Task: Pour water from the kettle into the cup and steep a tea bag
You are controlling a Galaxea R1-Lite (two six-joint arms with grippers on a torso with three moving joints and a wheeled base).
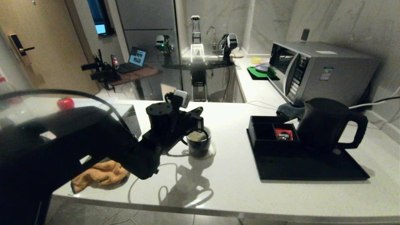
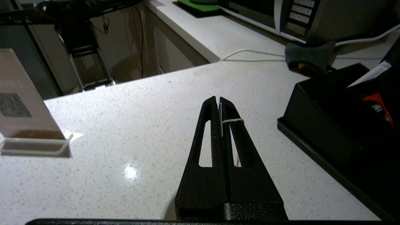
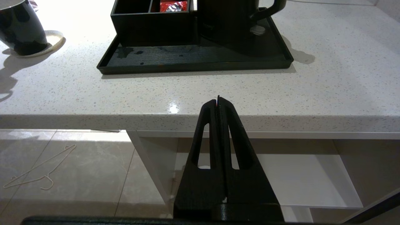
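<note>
Landmark: flat black rectangular tray (image 1: 312,168) on the speckled white stone counter (image 1: 234,187).

- Tall matte black electric kettle (image 1: 325,125) with wide loop handle: upright on the tray's far right part, handle turned away from the mug.
- Black compartment box (image 1: 265,134): on the tray's far left part, touching or just beside the kettle; a red packet (image 1: 283,133) lies in its right compartment.
- Small black mug with pale cream inside (image 1: 199,142): off the tray, well to its left, standing on a pale round coaster (image 3: 51,42). The pale tan-olive tea bag (image 1: 196,136) shows inside the mug's mouth; liquid level cannot be told.
- Left gripper (image 2: 220,107): above the mug, left of the tray; fingers pressed together, pinching a thin white string (image 2: 232,120) and a small tag edge between them.
- Right gripper (image 3: 218,101): parked higher than the counter edge, on the near side of the tray; fingers pressed together, holding nothing.
- Crumpled orange cloth (image 1: 100,175): far left of the tray, near the counter's front edge.
- Silver microwave (image 1: 318,70): behind the tray.
</note>
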